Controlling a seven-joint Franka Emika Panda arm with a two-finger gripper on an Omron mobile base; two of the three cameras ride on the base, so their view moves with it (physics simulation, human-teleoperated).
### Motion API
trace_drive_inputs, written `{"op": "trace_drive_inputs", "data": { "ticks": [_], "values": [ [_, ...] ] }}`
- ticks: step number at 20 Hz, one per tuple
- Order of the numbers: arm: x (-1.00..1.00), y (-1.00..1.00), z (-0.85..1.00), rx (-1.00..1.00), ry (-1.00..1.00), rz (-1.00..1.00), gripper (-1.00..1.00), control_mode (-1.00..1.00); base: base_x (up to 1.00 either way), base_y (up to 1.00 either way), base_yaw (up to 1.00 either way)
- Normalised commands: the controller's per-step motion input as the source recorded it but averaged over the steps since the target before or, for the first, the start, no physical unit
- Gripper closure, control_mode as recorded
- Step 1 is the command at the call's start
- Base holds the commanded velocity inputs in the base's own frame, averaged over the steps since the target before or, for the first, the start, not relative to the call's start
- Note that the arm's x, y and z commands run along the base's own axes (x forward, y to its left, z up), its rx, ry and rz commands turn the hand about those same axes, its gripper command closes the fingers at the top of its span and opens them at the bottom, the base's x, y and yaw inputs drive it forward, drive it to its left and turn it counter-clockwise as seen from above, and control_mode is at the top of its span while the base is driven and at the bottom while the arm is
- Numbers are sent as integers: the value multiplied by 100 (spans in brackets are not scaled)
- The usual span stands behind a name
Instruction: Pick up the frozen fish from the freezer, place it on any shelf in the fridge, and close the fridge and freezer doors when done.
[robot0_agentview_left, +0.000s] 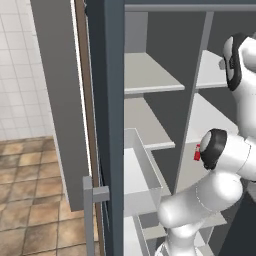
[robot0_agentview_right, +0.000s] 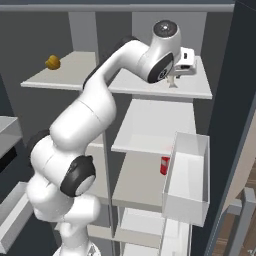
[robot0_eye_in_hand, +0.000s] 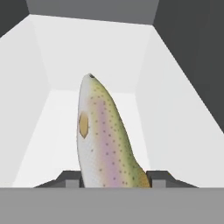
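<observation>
In the hand view the frozen fish (robot0_eye_in_hand: 105, 140), speckled green and pink with a silvery belly, stands up between my two finger tips, with my gripper (robot0_eye_in_hand: 114, 178) shut on the middle of its body. Beyond it lie a white shelf floor (robot0_eye_in_hand: 52, 131) and pale walls. From the right base view, my gripper (robot0_agentview_right: 175, 75) points down over the top shelf (robot0_agentview_right: 195, 89) of the right-hand compartment. The fish (robot0_agentview_right: 173, 81) hangs from it as a small sliver just above that board. I cannot tell whether this compartment is the fridge or the freezer.
A small red bottle (robot0_agentview_right: 165, 165) stands on a lower shelf on the right side. A yellow-brown lump (robot0_agentview_right: 53, 63) sits on the upper left shelf. Both doors stand open: a grey door bin (robot0_agentview_right: 187, 175) juts at right, and the left door (robot0_agentview_left: 107, 125) bears a grey handle (robot0_agentview_left: 89, 215).
</observation>
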Motion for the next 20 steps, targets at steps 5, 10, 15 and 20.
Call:
{"op": "trace_drive_inputs", "data": {
  "ticks": [5,10,15,20],
  "values": [
    [72,0,-6,-1,0,0,-100,-100,0,0,0],
    [5,5,-2,0,-6,0,-100,-100,0,0,0],
    [-59,27,-9,0,-20,0,-100,-100,0,0,0],
    [-100,55,-34,0,-28,0,-100,-100,0,0,0]
  ]
}}
